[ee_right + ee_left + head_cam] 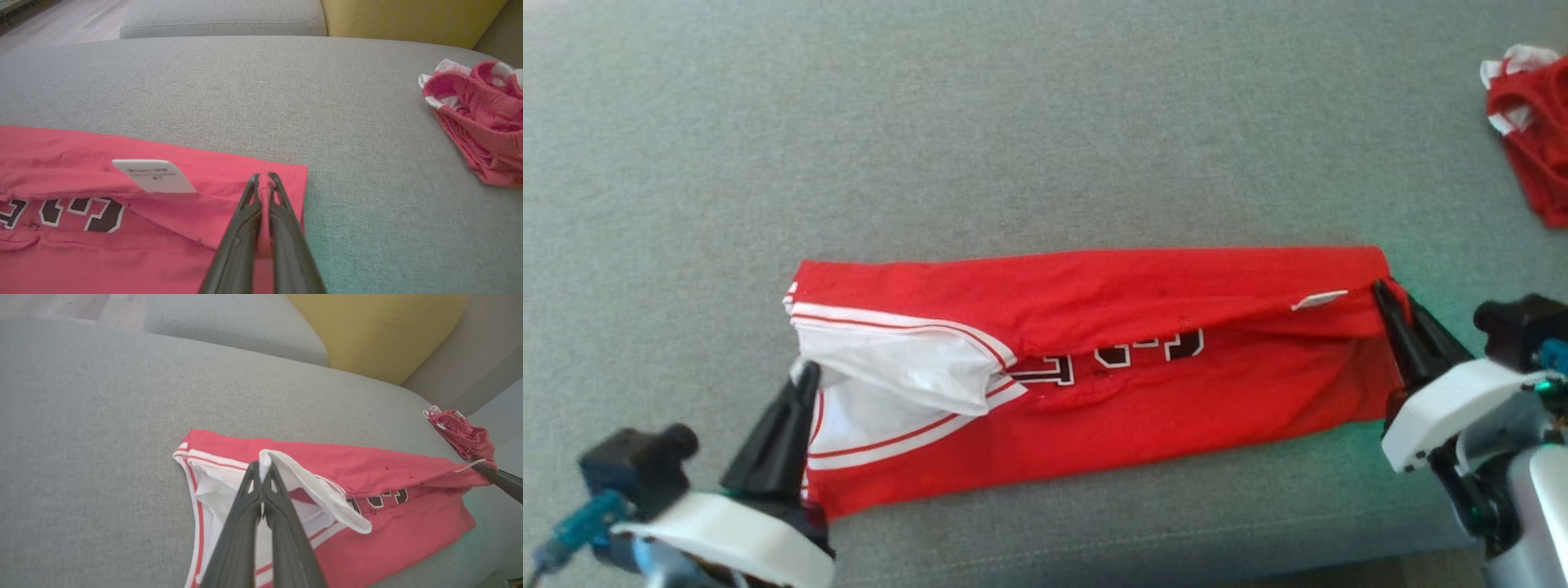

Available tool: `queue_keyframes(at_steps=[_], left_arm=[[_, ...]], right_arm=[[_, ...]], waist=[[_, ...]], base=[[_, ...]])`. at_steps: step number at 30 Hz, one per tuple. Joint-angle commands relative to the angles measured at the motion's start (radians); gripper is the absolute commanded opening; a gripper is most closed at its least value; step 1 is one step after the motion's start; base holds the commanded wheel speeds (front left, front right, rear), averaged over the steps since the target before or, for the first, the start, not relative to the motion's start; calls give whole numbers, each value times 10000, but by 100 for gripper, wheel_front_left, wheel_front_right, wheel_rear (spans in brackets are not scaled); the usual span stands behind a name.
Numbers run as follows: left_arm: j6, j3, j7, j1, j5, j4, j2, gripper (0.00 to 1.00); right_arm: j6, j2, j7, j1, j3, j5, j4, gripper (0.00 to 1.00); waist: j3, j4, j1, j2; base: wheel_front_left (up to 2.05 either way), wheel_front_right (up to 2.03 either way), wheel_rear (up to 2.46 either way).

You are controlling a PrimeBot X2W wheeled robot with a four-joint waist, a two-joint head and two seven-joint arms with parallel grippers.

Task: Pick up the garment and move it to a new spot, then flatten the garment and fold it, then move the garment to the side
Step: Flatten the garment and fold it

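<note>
Since the left gripper [806, 374] and right gripper [1382, 287] are both pinched closed on thin edges of the jersey [1143, 392] stretched between them on the cushion [1013, 122], I'd guess uneven pulling could slip a corner out and wreck the fold.

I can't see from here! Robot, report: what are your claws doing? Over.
Left claw shut on jersey, white trim. Right claw shut on other end. It lies folded lengthwise on cushion. Red bundle apart, far right.

Head: high, facing steeply down at grey fabric sofa seat [1045, 122] | Left wrist: low, close, facing across seat | Right wrist: low, close, likewise | Shared: red-and-white fabric jersey [1176, 392]
</note>
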State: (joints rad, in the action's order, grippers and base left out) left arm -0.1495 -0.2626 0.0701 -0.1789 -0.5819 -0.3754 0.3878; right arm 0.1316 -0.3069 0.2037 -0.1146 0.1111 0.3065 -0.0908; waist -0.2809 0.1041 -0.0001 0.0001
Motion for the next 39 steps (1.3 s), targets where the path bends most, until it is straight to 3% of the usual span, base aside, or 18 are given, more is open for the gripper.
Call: queue_keyframes(at_steps=[1, 9, 12, 13, 14, 15, 23, 29, 39], left_arm=[[0, 353, -98, 292, 6, -251, 58, 0], [268, -247, -445, 30, -153, 1058, -396, 0], [423, -381, -558, -60, -198, 1448, -431, 0], [473, -420, -607, -80, -206, 1542, -443, 29], [503, -433, -678, -105, -223, 1615, -470, 53], [529, -445, -739, -141, -247, 1668, -494, 100], [407, -153, -1421, -305, -42, 1374, -416, 100], [215, -89, -1753, 281, 337, 1385, -502, 100], [52, -277, -2113, 758, 416, 1978, -997, 100]], right_arm=[[-9, -96, 32, -20, 57, -33, 368, 0], [-9, 152, 62, 304, -392, -313, 207, 0], [-9, 263, 7, 529, -591, -358, 173, 47], [-9, 307, -21, 618, -661, -355, 169, 80], [-9, 362, -54, 713, -756, -354, 179, 100], [-9, 415, -89, 812, -857, -360, 190, 100], [-9, 833, -273, 1409, -1727, -493, 486, 100], [-9, 960, 28, 1119, -1813, -605, 532, 100], [-9, 713, 1039, 63, -1153, -358, -1089, 100]], waist=[[42, -40, 1, -1], [191, -179, 1, -1], [238, -209, 1, -1], [262, -213, 1, -1], [292, -214, 1, -1], [324, -213, 1, -1], [640, -190, 1, -1], [924, -202, 1, -1], [1071, -374, 1, -1]], base=[[0, 0, 0], [0, 0, 0], [0, 0, 0], [0, 0, 0], [0, 0, 0], [0, 0, 0], [0, 0, 0], [0, 0, 0], [0, 0, 0]])
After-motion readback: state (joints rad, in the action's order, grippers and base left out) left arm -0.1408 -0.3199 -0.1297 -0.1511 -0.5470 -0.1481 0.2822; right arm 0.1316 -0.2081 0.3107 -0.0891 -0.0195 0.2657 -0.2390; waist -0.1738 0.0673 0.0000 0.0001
